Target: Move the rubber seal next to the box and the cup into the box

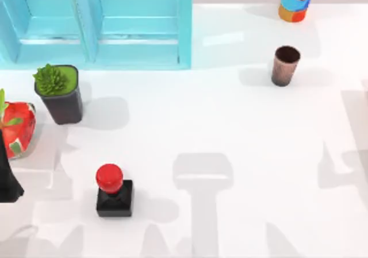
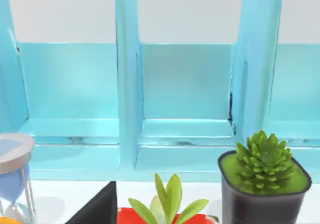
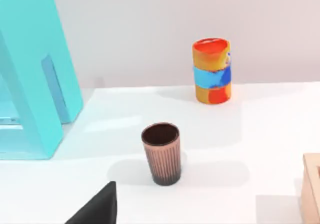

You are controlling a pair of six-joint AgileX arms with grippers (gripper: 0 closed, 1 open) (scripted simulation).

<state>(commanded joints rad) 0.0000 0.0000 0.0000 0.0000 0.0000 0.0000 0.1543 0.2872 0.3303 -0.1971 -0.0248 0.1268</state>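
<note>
We see the seal point(image 1: 114, 190) upright on the worktop point(image 1: 230, 131) at front left, just right of the dark left arm part at the left edge. The left pincer's opening cannot be told. The cup point(image 1: 285, 65) stands upright at back right, well apart from the seal; in the right wrist view the cup point(image 3: 161, 153) stands free, and the right pincer's opening cannot be told either. A tan box corner point(image 3: 312, 186) is cut off at the frame edge.
</note>
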